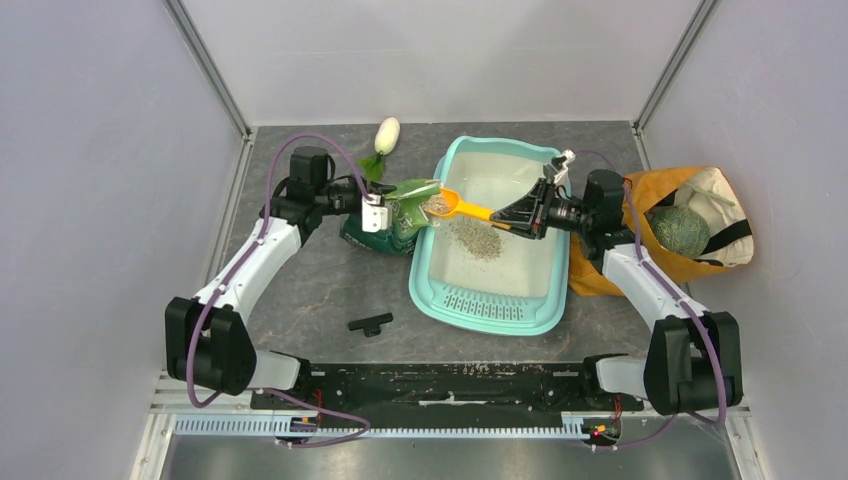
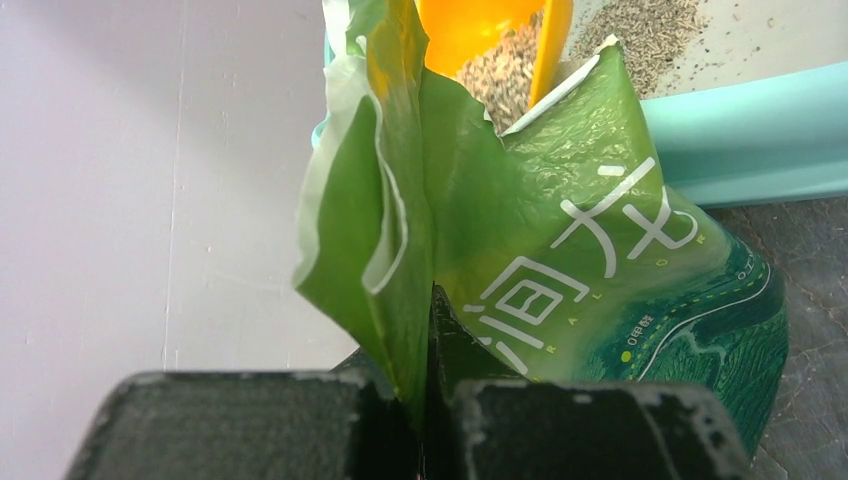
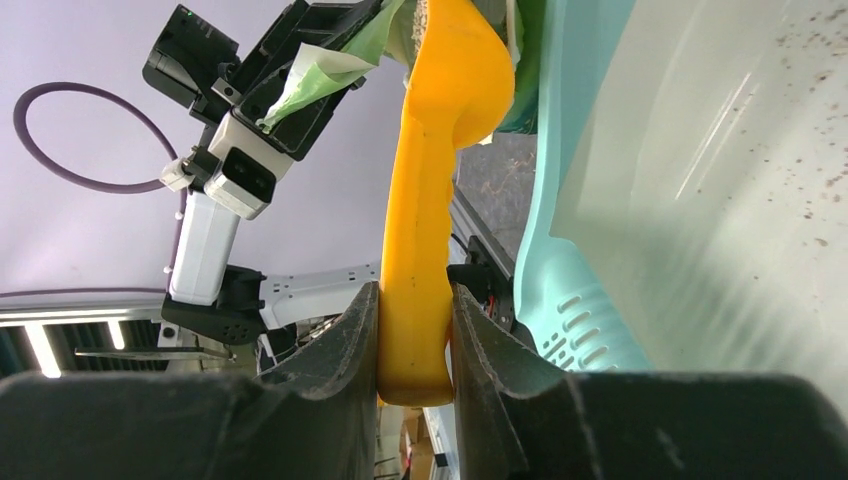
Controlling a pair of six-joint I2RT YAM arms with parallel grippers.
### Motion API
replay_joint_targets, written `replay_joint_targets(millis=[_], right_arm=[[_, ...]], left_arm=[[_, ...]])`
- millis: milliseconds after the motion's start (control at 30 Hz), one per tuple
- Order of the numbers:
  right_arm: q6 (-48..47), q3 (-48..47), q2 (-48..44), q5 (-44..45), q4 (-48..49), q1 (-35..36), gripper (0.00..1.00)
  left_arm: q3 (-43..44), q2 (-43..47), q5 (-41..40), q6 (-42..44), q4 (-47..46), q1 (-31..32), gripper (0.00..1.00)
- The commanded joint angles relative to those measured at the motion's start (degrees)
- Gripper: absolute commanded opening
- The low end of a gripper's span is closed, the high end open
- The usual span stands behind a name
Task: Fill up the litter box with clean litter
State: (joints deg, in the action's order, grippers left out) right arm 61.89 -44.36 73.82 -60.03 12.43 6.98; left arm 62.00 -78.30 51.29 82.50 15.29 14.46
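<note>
The teal litter box [image 1: 428, 282] lies at the table's middle, grille end near me. A small pile of beige-grey litter [image 1: 477, 238] lies in its white basin, also seen in the left wrist view [image 2: 650, 25]. My left gripper [image 1: 378, 212] is shut on the top edge of the green printed pouch [image 2: 540, 260], holding it open beside the box's left rim [image 2: 740, 140]. My right gripper [image 1: 512, 214] is shut on the handle of the orange scoop [image 3: 420, 250]. The scoop's bowl [image 1: 440, 203] holds litter [image 2: 505, 75] at the pouch mouth, over the box's left rim.
An orange cloth bag [image 1: 655, 200] with a green round object [image 1: 680, 230] lies right of the box. A white and green plush vegetable [image 1: 385, 138] lies at the back. A small black clip [image 1: 370, 323] lies on the table near the front left of the box.
</note>
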Motion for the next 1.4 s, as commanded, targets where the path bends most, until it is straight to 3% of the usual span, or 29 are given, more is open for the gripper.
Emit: replay_joint_targets(millis=[0,367,633,733,900,1100,1233,1367], right_arm=[[-2.66,1.23,-3.85,-3.54,-2.46,-3.09,0.0],[-14.16,1.54,-9.74,-9.66,-20.51,-13.9,0.0],[-32.63,-4.98,-8.36,-11.86,-43.22,-21.93,0.0],[-41.33,-10.63,-6.31,-5.28,-53.31,-22.04,0.0],[-45.24,-19.6,-4.31,9.42,-60.19,-19.29,0.0],[-52.08,-32.82,-0.37,33.11,-69.21,-8.31,0.0],[-58.24,-41.43,5.01,41.9,-76.24,-2.13,0.0],[-63.88,-43.16,4.24,49.77,-75.79,5.18,0.0]], left_arm=[[4.36,0.38,5.05,-0.79,-9.76,1.54,0.02],[4.45,-0.36,5.27,-0.94,-10.48,1.89,0.02],[4.56,-0.71,5.37,-0.8,-10.67,1.93,0.02],[4.32,-0.5,5.27,-0.71,-10.63,2.07,0.02],[3.54,-0.02,4.92,-0.29,-10.57,2.26,0.02],[2.89,0.58,4.39,0.07,-10.54,2.77,0.02],[2.78,0.86,4.09,0.42,-10.54,2.86,0.02],[2.57,0.98,3.67,0.72,-10.56,3.03,0.02]])
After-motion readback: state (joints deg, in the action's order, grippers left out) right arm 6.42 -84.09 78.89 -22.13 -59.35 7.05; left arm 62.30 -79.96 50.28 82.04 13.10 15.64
